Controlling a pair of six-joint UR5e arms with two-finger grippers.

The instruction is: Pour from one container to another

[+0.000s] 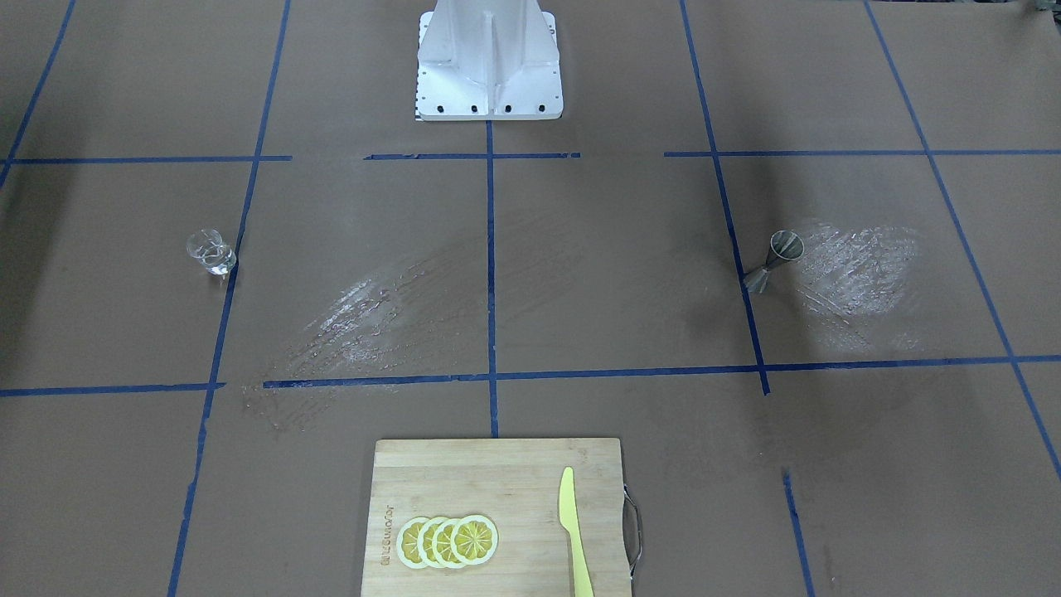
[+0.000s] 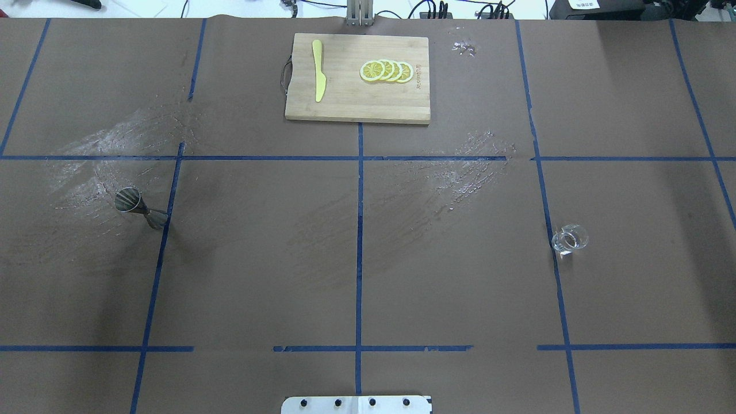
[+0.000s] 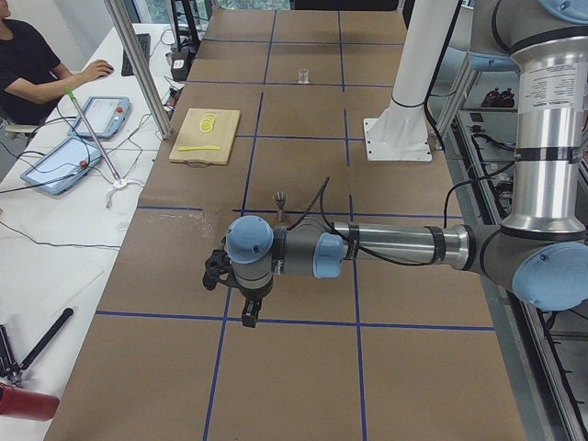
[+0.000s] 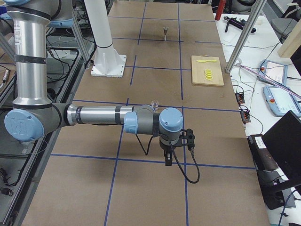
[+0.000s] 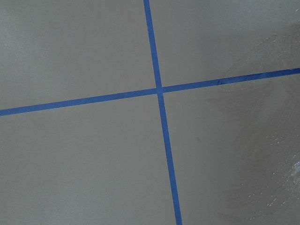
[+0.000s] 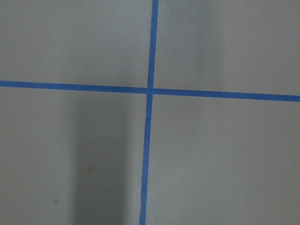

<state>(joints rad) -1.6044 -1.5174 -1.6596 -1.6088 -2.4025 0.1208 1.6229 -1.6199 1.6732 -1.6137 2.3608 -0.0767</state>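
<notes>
Over opposite ends of the brown-papered worktop [image 2: 259, 259], left fingers [image 3: 248, 312] and right fingers [image 4: 168, 157], pointing down; released or clenched, cannot tell. One steel jigger [image 2: 141, 208] upright, well inward of the left fingers. One clear glass [image 2: 569, 238] upright, inward of the right fingers. Blue tape lines [image 2: 359, 259] between. Farther across: one bamboo cutting board [image 2: 356, 103] bearing four lemon slices [image 2: 386, 71] and one yellow knife [image 2: 318, 77].

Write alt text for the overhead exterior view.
A metal jigger stands left and a small clear glass right on a brown table with blue tape lines. A cutting board at the far edge holds lemon slices and a yellow knife.
</notes>
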